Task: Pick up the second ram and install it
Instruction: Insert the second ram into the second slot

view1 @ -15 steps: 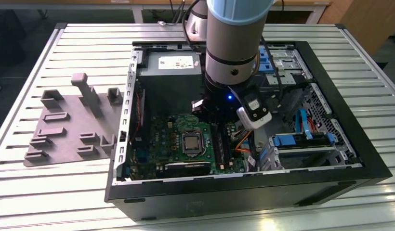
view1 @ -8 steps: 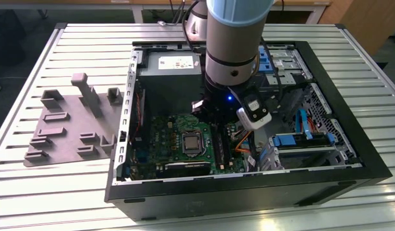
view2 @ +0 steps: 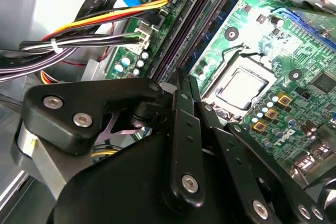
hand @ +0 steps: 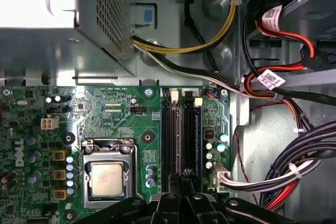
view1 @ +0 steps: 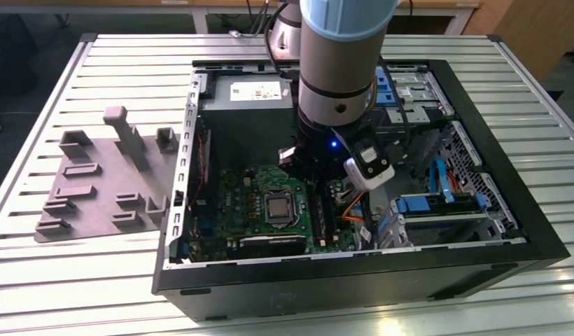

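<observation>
The second ram (hand: 192,129) looks to be the thin dark strip with a bluish-green edge standing along the memory slots (hand: 169,129), on the side away from the processor socket (hand: 107,174). I judge this and cannot be sure of it. In both wrist views the hand (hand: 184,174) sits right at the near end of that strip. Its fingers (view2: 181,98) are drawn narrow, almost together. Whether they pinch the board or only rest on its edge is hidden.

To seat it well, the stick should stay upright and square to its slot, with the push going straight down and even along its length. The cream latches (hand: 198,100) at the far end must be free to close. The bundled cables (hand: 294,166) lie near, at 3 o'clock from the slots in the first wrist view, and should stay clear of the fingers.

In the exterior view the arm (view1: 341,63) drops nearly vertical into the open computer case (view1: 511,175) on the desk (view1: 110,273), wrist down over the green motherboard (view1: 240,210). The grey fixture tray (view1: 100,182) lies well apart, at 9 o'clock.
</observation>
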### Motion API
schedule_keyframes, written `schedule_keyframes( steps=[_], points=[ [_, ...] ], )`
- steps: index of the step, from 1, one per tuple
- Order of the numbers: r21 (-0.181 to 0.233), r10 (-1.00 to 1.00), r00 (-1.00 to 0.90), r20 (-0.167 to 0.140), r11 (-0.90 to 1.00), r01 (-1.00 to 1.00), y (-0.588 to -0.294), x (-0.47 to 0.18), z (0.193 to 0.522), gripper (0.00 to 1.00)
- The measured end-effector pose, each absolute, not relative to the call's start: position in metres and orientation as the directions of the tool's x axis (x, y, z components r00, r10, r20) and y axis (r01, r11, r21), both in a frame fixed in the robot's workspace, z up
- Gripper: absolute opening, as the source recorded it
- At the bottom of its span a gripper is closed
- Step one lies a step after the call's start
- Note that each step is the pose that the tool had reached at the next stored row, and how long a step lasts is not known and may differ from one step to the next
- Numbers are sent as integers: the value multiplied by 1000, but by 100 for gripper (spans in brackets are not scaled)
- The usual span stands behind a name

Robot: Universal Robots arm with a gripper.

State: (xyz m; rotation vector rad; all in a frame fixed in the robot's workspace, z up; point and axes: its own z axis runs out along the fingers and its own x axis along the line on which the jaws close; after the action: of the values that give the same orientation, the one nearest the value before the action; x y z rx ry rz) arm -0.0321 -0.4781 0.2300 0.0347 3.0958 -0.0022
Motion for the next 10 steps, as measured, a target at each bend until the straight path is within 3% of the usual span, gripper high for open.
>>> schedule_keyframes(
  steps=[10],
  points=[
    [0,17,-999,-46,1000,17,-478,-32,229,12]
  ],
)
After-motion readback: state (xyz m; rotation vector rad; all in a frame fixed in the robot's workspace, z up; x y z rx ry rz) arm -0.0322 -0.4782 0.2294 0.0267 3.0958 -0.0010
